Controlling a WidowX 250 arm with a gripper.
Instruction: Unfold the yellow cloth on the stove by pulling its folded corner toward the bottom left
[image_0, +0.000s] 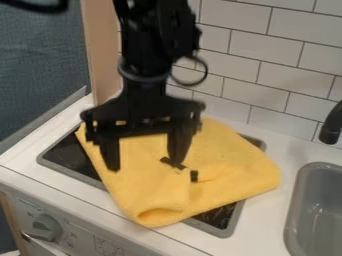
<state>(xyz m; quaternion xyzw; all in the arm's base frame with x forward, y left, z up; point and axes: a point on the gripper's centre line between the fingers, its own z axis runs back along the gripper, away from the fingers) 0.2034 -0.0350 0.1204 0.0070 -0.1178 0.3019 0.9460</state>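
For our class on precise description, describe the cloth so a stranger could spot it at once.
On the white counter, beside the grey sink, is a dark stovetop. The cloth lies rumpled across it, beneath the open gripper. Its bright yellow and soft folds set it apart.

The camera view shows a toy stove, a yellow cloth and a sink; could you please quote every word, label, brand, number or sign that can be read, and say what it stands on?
None can be read.
Front panel, around the knob: small marks, too small to read.
Front panel, right of the knob: a small boxed sign, too small to make out.
Yellow cloth, tiles, sink: no text seen.
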